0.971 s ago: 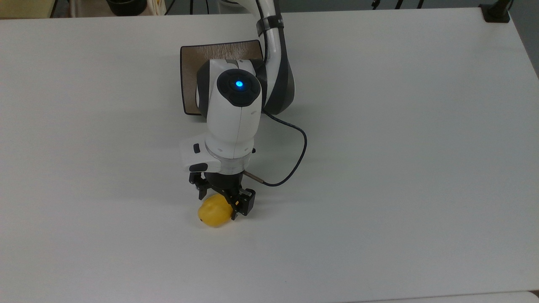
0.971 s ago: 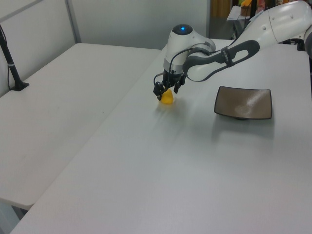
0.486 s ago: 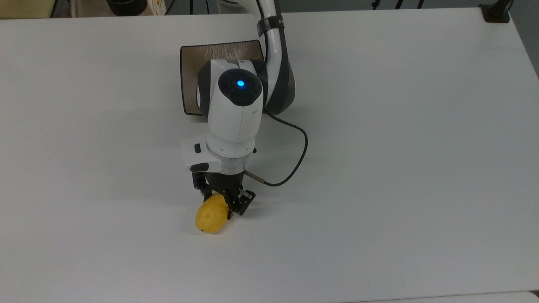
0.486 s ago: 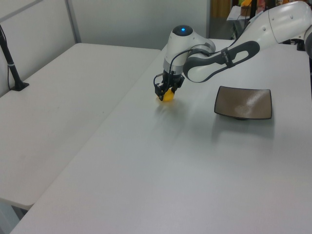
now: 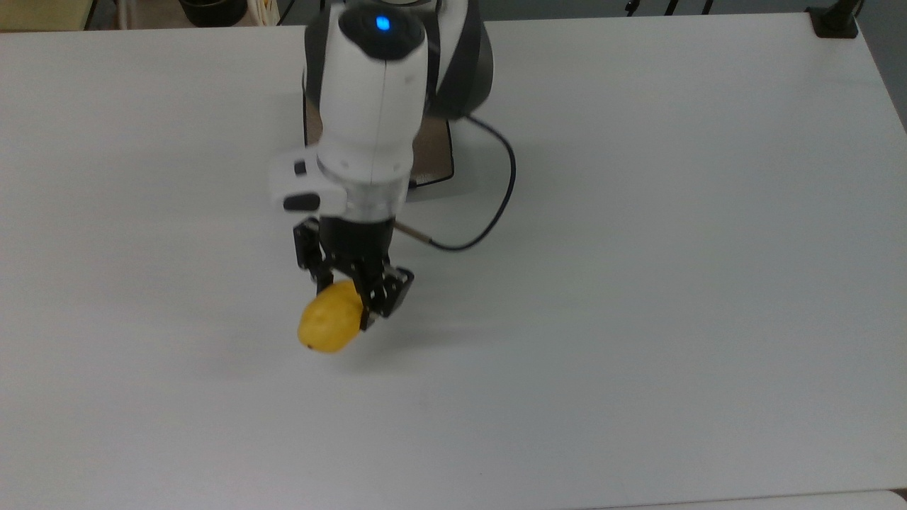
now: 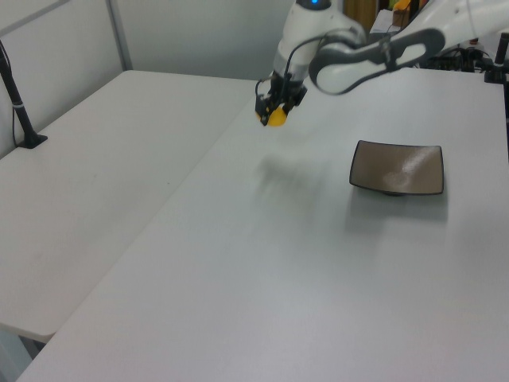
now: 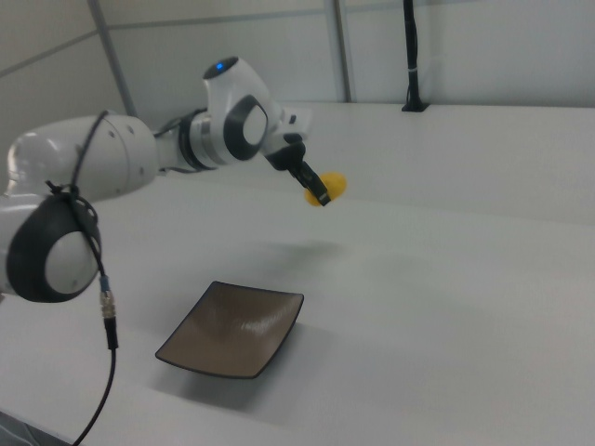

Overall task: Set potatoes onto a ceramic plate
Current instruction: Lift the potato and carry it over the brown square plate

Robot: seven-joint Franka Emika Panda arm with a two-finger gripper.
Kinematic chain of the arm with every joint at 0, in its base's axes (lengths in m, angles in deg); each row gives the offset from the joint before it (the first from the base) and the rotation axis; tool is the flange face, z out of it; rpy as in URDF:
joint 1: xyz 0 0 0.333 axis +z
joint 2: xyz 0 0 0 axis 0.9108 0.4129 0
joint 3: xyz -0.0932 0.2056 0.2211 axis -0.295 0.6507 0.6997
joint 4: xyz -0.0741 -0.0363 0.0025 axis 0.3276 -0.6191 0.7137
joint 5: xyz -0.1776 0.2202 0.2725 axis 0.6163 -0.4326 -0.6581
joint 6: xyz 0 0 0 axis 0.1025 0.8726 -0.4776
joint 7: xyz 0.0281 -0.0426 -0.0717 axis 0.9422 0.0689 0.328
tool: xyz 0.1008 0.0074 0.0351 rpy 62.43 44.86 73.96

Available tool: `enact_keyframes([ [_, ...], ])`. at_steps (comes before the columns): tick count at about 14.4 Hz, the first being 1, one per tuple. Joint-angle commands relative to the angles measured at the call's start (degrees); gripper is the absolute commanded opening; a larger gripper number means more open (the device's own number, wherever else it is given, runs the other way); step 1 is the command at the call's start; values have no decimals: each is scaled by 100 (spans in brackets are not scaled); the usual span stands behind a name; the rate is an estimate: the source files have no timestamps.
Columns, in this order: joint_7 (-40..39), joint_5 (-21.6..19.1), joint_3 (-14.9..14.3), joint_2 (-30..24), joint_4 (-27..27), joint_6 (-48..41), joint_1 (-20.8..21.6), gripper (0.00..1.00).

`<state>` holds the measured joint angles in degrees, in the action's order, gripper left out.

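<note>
Gripping the potato [image 5: 330, 325] between the two black fingers of the gripper [image 5: 348, 287], jaws closing narrowly on its upper end, most of the yellow body protruding past the fingertips toward the top view's lower left. Holding the potato clear of the white table [image 5: 673, 283], with a soft shadow lying on the surface below it in the left view and the right view. Showing the potato [image 6: 276, 118] in the left view as a small yellow oval beneath the gripper [image 6: 273, 102], up and to the left view's left of the ceramic plate [image 6: 398, 168] and well apart from it. Showing the potato [image 7: 331, 187] in the right view beside the gripper [image 7: 314, 189], hanging above and beyond the ceramic plate [image 7: 234, 327], toward the right view's right. Resting flat on the table, square and brown-grey with a dark upturned rim, holding nothing. Covering most of the ceramic plate [image 5: 432, 157] in the top view with the white arm [image 5: 368, 92], leaving a strip of one side exposed. Displaying a blue light on the arm's upper housing. Trailing a dark cable [image 5: 489, 212] from the wrist in a loop across the top view's centre.
</note>
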<state>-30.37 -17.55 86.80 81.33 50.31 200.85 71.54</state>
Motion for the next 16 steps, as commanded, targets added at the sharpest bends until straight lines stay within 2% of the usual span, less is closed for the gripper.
enact_keyframes([
  [1, -580, -596, 4, -1435, 1143, -499, 49, 0],
  [5, -1985, -1379, 4, -2525, 1776, -1797, 22, 0],
  [7, -2751, -1644, 4, -2974, 2015, -2500, -30, 0],
  [9, -3331, -1724, 4, -3195, 2155, -3081, -83, 0],
  [11, -3929, -1733, 4, -3458, 2532, -3391, -83, 0],
  [14, -4676, -1759, 4, -3793, 3278, -3348, -101, 1],
  [16, -4793, -1768, 4, -3785, 3596, -3226, -92, 1],
])
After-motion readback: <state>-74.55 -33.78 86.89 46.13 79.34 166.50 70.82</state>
